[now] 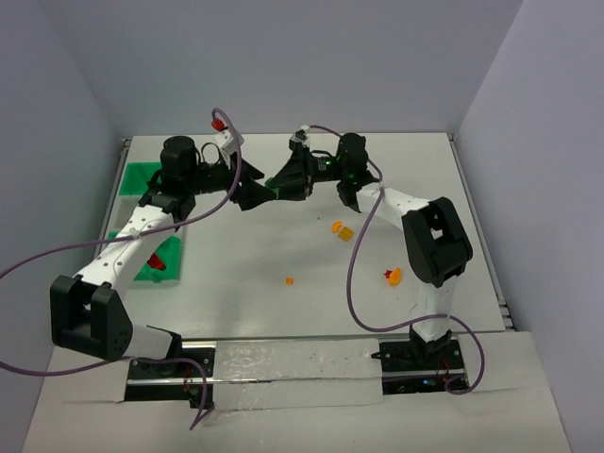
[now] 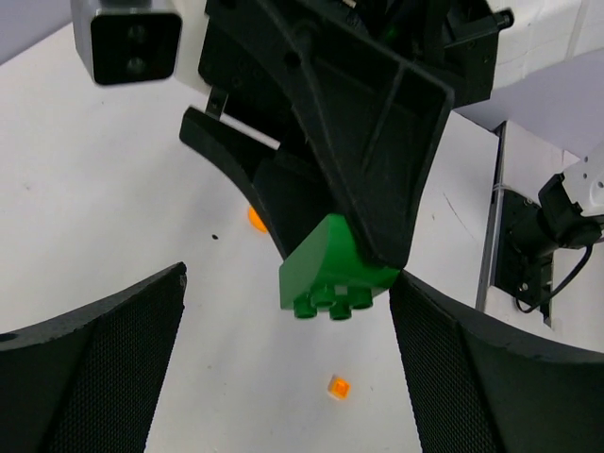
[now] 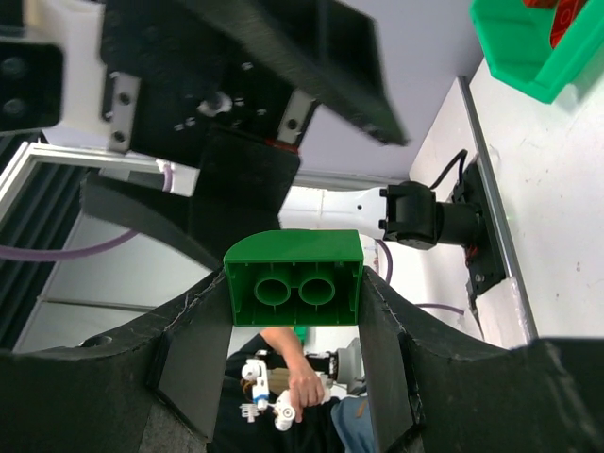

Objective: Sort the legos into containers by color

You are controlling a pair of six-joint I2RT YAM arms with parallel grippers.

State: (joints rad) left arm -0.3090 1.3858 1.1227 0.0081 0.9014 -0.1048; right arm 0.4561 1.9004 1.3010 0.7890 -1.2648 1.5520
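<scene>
Sorting looks partly done: the right gripper (image 3: pixel 294 294) clamps a green brick (image 2: pixel 332 269) in mid-air between the left gripper's (image 2: pixel 288 279) spread, empty fingers, a red brick (image 1: pixel 159 261) sits in a green bin (image 1: pixel 142 178), and orange bricks (image 1: pixel 342 229) remain on the table (image 1: pixel 245 255).

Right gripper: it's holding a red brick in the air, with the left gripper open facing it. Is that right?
Not red: the brick in the right gripper is green, as the right wrist view shows. It is in the air, and the left gripper is open facing it.
</scene>
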